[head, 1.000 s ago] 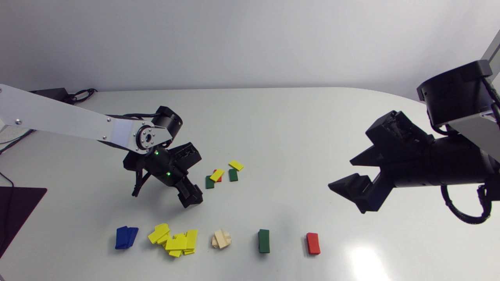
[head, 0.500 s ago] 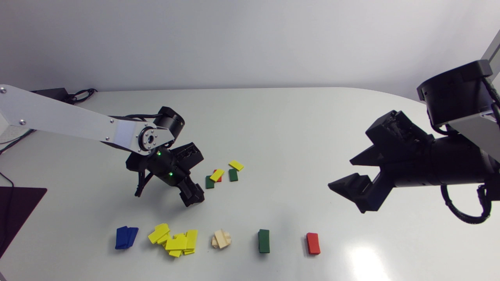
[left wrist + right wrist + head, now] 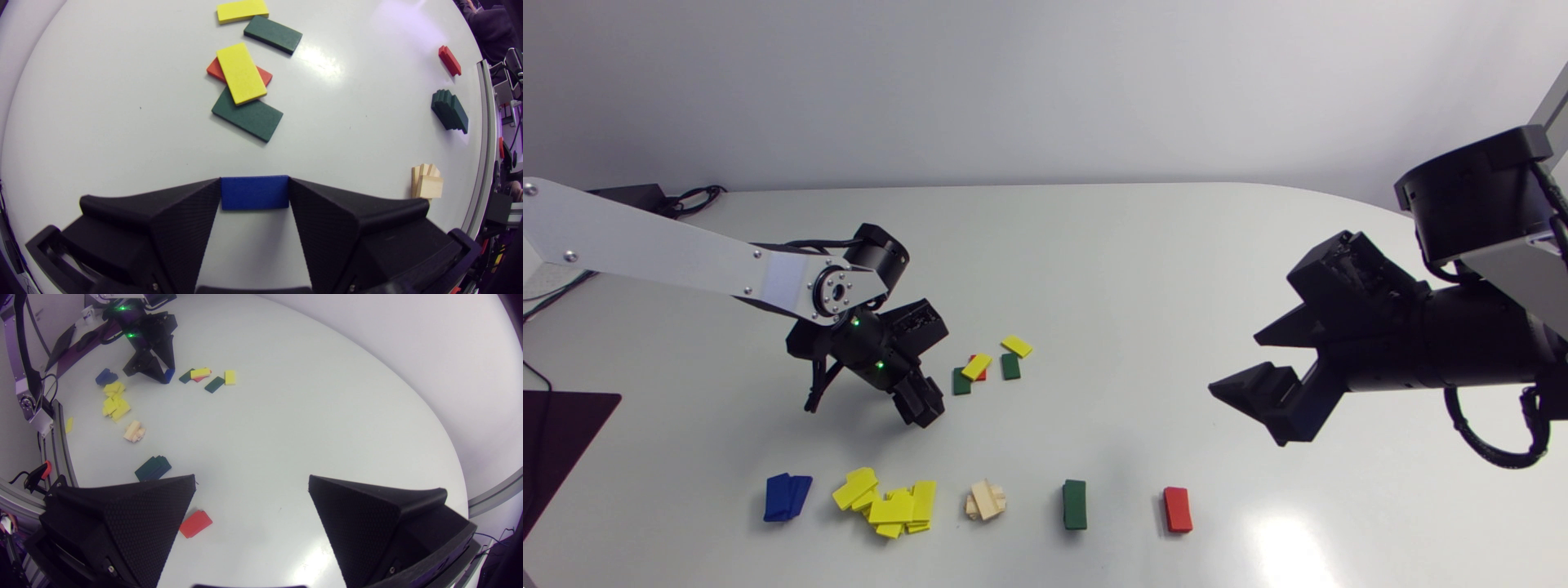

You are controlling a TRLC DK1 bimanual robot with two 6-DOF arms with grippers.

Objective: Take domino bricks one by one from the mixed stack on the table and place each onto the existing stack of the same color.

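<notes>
Five bricks lie in the mixed stack (image 3: 977, 367) mid-table: two yellow, two green and one red. One yellow brick (image 3: 241, 73) rests across the red brick (image 3: 213, 70) and overlaps a green brick (image 3: 248, 115). The second green brick (image 3: 273, 34) and second yellow brick (image 3: 242, 10) lie flat just beyond them.

Along the near edge I count five sorted piles: a blue stack (image 3: 787, 496), a sprawling yellow pile (image 3: 888, 505), a wooden stack (image 3: 986, 501), a green stack (image 3: 1074, 504) and a red stack (image 3: 1177, 509).

The left arm comes in from the side with its wrist bent down. The left gripper (image 3: 920, 406) points at the table just beside the mixed stack. Its two fingers press on the short ends of one blue brick (image 3: 254, 194).

The right gripper (image 3: 1237, 365) hovers well apart from the bricks, fingers spread wide and holding nothing.
</notes>
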